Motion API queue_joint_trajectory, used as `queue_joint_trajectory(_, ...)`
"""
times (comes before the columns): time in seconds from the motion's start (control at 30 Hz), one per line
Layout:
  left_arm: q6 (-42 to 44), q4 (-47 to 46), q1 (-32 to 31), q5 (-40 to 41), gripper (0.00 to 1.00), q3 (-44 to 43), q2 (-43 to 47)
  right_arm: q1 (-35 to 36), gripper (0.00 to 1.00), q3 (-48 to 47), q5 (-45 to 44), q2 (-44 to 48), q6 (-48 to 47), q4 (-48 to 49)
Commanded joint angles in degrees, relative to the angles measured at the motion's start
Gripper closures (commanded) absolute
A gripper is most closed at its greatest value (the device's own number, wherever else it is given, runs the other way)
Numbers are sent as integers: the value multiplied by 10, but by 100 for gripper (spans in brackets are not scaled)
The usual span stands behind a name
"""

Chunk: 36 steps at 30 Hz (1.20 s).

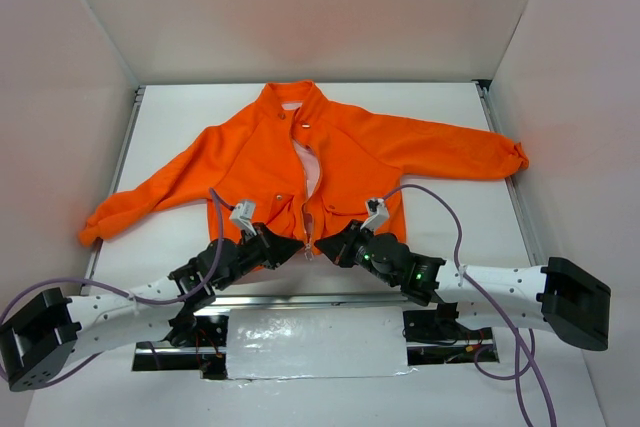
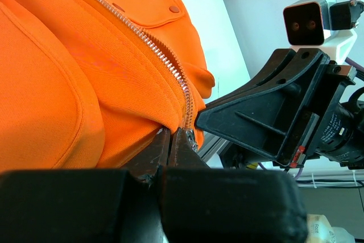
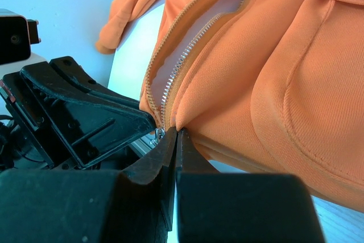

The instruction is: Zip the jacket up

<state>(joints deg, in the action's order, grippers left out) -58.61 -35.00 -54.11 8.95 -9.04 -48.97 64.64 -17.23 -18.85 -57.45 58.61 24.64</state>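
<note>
L gripper [image 2: 172, 135] + R gripper [image 3: 176, 132] nose to nose at hem, zip [image 1: 309, 202] not closed yet.
Both sets of jaws pressed together, each pinching a hem edge of the jacket [image 1: 350, 152] either side of zip's bottom end. Jacket flat on table [image 1: 450, 237], front up, hem twd arm bases, collar far side. Zip's long axis runs straight away from jaws twd collar, so imo next pull goes along that line. Small metal bit [image 3: 158, 135] just beside R tip, prob the slider, can't confirm; R looks nearer it.
</note>
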Motion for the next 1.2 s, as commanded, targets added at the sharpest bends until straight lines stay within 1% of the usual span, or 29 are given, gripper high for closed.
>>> queue_joint_trajectory(0.0,6,-52,-3,-17,100,-12,-3,7,100,-13,-7,5,-8,22)
queue_joint_trajectory(0.67,-11,-86,-4,-37,100,3,-8,5,100,-18,-33,4,-14,27)
queue_joint_trajectory(1.17,-11,-82,-7,-30,100,9,-17,2,100,-19,-44,15,-10,19)
